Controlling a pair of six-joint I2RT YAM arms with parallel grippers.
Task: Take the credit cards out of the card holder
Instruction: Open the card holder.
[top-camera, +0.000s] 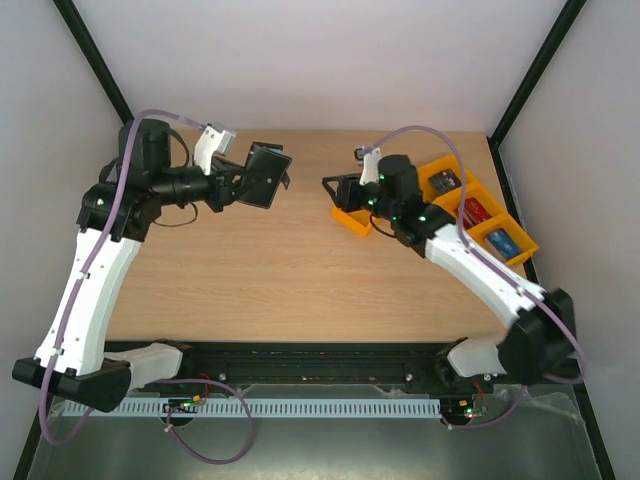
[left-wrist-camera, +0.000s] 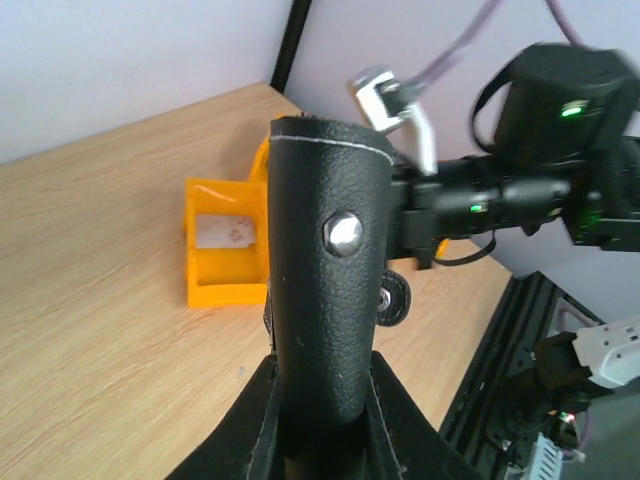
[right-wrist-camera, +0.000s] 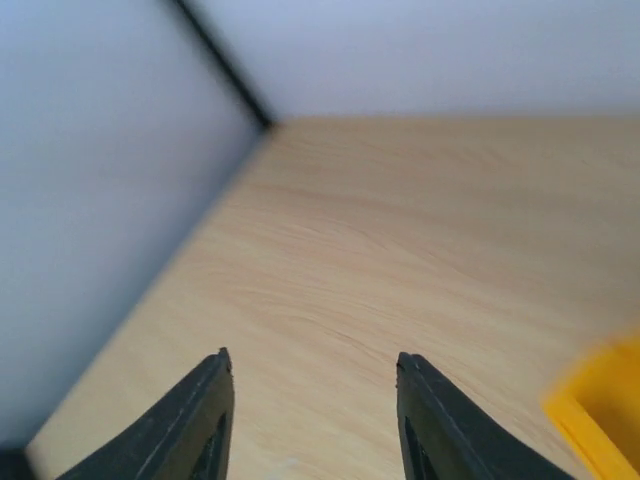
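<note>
Black card holder (top-camera: 268, 174) held aloft, far left of wooden surface (top-camera: 250, 280).
Grip: left gripper (top-camera: 243, 183) clamped narrowly on holder's lower end; right gripper (right-wrist-camera: 312, 365) parted, holding nothing, beside orange trays (top-camera: 350, 222); red credit card (top-camera: 475, 210) lies in one tray.

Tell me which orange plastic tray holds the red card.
The middle orange plastic tray in the right-hand row; its neighbours hold a dark card and a blue card.

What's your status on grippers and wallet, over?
Left gripper shut on wallet, held up. Right gripper open, empty, beside orange trays. Red card in a tray. No obstruction seen.
</note>
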